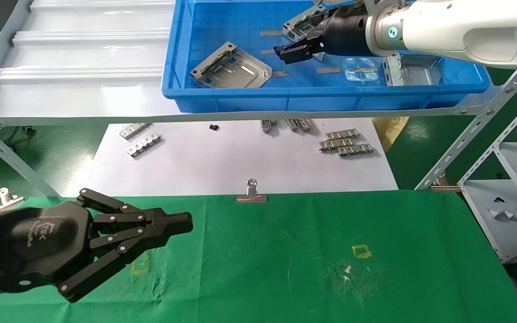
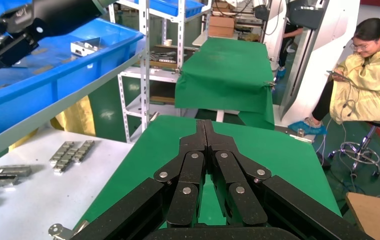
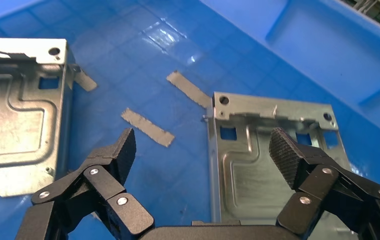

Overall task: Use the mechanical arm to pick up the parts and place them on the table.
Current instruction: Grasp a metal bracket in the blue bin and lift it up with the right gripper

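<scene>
A: Three parts we log in the blue bin (image 1: 173, 85): one grey plate (image 1: 231, 72) near its front left, one (image 1: 413, 74) at the front right, and a third (image 3: 273, 165) right under the right gripper (image 3: 203, 155). All are stamped sheet metal, roughly square, with embossed grooves, small square and round holes, and folded edges.

B: On the wrist view we see that third plate lying flat on the bin floor, its folded, hole-bearing edge pointing away from the palm. No clear long axis; it is near square.

A: Right gripper's stance?

B: Fingers spread wide, holding nothing. One ribbed pad (image 3: 285, 150) sits over the plate, the other finger (image 3: 120, 152) over bare blue plastic beside it. We cannot tell whether the pad touches metal. The white arm (image 1: 456, 27) reaches in from the right, roughly level.

A: Left gripper (image 1: 182, 223)?

B: Low over the wrinkled green table (image 1: 308, 260), fingertips pressed together, empty, pointing right. Beyond it we note the white sheet (image 1: 240, 157) with ribbed strips (image 1: 346, 143) and a binder clip (image 1: 251, 194) at the cloth's edge.
</scene>
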`<move>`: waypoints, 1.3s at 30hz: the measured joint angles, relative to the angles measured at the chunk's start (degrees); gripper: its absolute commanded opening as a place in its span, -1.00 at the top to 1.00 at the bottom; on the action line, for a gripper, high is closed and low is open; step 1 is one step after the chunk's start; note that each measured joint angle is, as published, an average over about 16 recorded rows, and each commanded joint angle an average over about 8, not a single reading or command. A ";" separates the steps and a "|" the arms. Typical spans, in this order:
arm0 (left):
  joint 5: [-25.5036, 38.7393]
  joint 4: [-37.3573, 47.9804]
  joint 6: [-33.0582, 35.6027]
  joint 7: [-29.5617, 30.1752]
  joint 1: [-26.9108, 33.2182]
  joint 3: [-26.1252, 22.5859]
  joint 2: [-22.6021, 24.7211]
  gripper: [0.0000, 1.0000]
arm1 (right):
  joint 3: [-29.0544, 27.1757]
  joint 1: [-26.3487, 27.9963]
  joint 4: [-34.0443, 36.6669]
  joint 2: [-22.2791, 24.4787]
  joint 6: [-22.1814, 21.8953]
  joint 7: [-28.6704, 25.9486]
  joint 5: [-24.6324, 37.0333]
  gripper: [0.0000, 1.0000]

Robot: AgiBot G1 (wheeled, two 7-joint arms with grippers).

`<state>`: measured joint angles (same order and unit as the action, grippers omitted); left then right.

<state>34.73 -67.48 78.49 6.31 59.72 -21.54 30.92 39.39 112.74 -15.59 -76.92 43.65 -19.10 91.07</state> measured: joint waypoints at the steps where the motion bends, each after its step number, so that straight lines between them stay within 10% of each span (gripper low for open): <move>1: 0.00 0.00 0.00 0.00 0.00 0.00 0.00 1.00 | 0.02 0.14 0.68 -0.22 -0.26 0.08 -0.21 1.00; 39: 0.00 0.00 0.00 0.00 0.00 0.00 0.00 1.00 | 7.11 -2.27 0.31 -0.90 -6.90 0.43 -7.19 1.00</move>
<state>34.73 -67.48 78.49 6.31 59.72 -21.54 30.92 46.50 110.47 -15.28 -77.81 36.75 -18.67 83.88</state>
